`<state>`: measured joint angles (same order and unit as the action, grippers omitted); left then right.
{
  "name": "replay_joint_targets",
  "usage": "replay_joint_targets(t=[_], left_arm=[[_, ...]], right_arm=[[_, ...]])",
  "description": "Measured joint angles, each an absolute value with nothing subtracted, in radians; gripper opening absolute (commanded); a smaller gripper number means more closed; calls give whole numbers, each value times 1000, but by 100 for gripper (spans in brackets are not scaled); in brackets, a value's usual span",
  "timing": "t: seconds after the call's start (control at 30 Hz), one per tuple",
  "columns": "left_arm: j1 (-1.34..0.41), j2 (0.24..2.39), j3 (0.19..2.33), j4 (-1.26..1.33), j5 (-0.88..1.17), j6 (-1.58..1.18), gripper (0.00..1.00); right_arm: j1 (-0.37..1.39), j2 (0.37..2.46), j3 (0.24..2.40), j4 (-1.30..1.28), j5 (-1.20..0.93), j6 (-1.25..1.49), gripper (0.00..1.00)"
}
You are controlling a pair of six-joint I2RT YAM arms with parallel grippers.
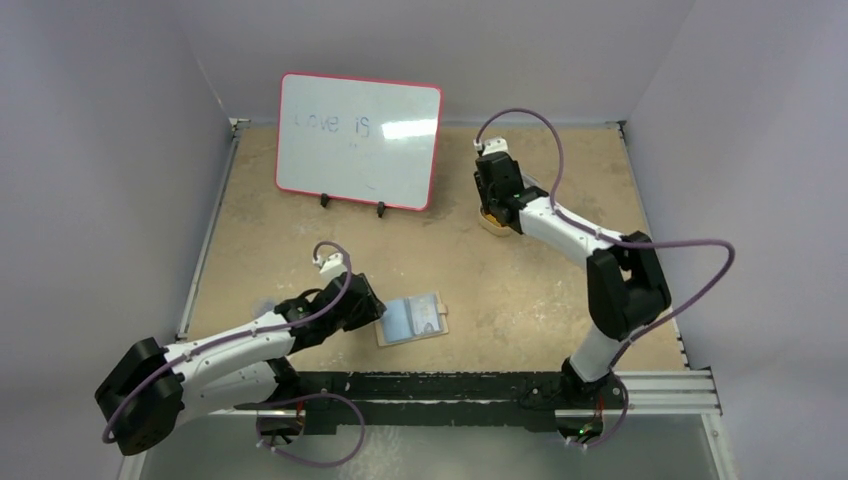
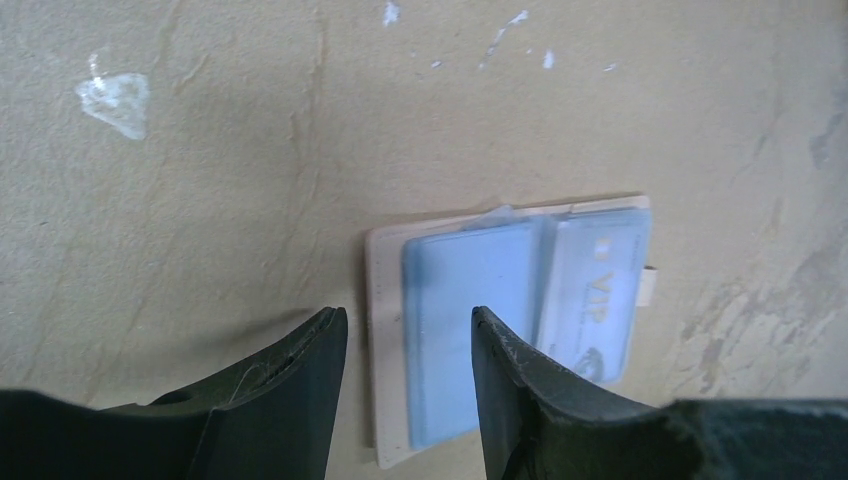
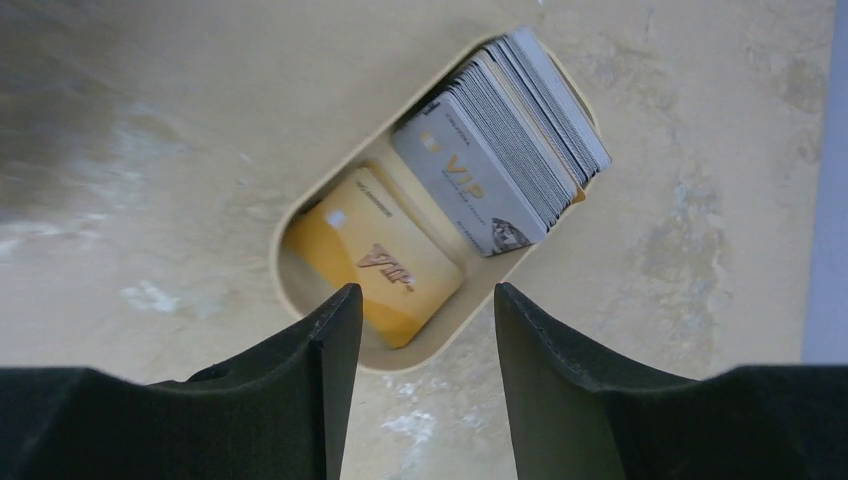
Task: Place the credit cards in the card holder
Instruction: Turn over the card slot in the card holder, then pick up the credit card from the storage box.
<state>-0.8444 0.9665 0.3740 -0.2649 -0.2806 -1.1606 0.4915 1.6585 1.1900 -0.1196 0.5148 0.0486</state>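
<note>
The card holder (image 2: pixel 505 320) is laid open and flat on the tabletop (image 1: pixel 540 290), near the front edge and left of centre, inner side up. A bluish card (image 2: pixel 595 290) lettered VIP is seen in its right-hand pocket; the left-hand pocket shows a pale blue face on which no print can be made out. A small tab sticks out from the holder's right edge.

The left end effector (image 2: pixel 408 318) is held low at the holder's left side, its two dark fingers spread apart with nothing gripped between them; the holder's left edge is seen through the gap. Whether the fingertips touch the holder cannot be told.

The credit cards (image 3: pixel 500 150) are packed as a thick grey stack, leaning on edge, at one end of a tan oval dish (image 3: pixel 340 178) well apart from the holder, towards the far right of the tabletop. A gold card (image 3: pixel 375 260) lies flat in the other end of the dish. The right end effector (image 3: pixel 420 300) is poised above the dish, released, fingers wide, nothing held.

A red-rimmed whiteboard (image 1: pixel 358 140) is propped upright at the far edge.
</note>
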Motion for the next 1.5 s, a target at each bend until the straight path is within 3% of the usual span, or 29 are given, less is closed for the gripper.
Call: replay_joint_targets(t=[0.27, 0.63, 1.07, 1.5], left_arm=[[-826, 1003, 345, -231, -276, -1133, 48], [-818, 1135, 389, -95, -236, -1069, 48], [-818, 922, 391, -174, -271, -1055, 48], [-817, 907, 391, -233, -294, -1055, 48]], right_arm=[[421, 1829, 1229, -136, 540, -97, 70], [364, 1941, 1333, -115, 589, -207, 72], [343, 1985, 1341, -47, 626, -299, 60], [342, 1985, 1327, 15, 641, -320, 44]])
